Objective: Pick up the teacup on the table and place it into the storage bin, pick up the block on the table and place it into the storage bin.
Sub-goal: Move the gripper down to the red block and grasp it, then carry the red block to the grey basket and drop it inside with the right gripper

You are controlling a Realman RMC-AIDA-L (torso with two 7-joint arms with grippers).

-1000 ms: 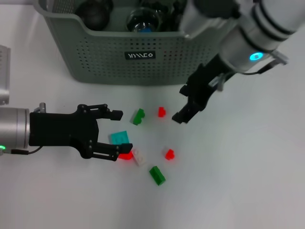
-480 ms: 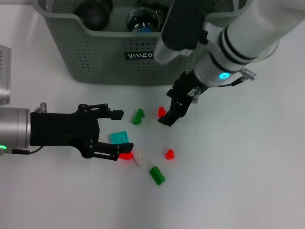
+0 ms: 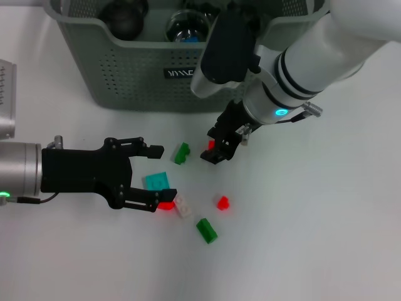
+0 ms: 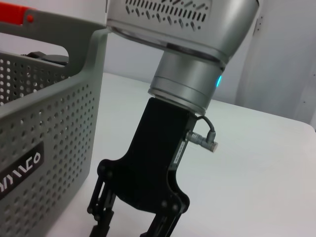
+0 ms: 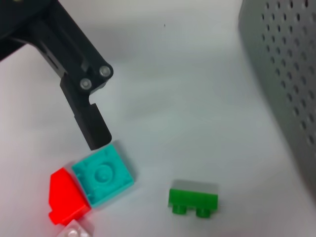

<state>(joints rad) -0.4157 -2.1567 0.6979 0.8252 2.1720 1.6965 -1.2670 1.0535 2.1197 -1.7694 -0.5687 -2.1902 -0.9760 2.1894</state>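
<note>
The grey-green storage bin [image 3: 125, 69] stands at the back; its perforated wall shows in the left wrist view [image 4: 34, 148] and the right wrist view [image 5: 286, 84]. Dark round items and a glass piece lie inside it. No teacup shows on the table. Small blocks lie in front: green [image 3: 182, 152], teal [image 3: 158, 181], red [image 3: 166, 204], white [image 3: 183, 205]. My right gripper [image 3: 215, 146] is open, low over a small red block [image 3: 211, 145] that it partly hides. My left gripper [image 3: 161, 173] is open, its fingers either side of the teal block [image 5: 103, 180].
Another red block [image 3: 222, 202] and a green block [image 3: 206, 230] lie nearer the front. A grey device edge [image 3: 5, 94] is at the far left. The right wrist view shows the left gripper's finger [image 5: 84, 98] beside the red block [image 5: 66, 195] and teal block [image 5: 193, 198].
My right arm has swung left and down from beside the bin to the small red block near the green one. The left arm and the blocks have not moved.
</note>
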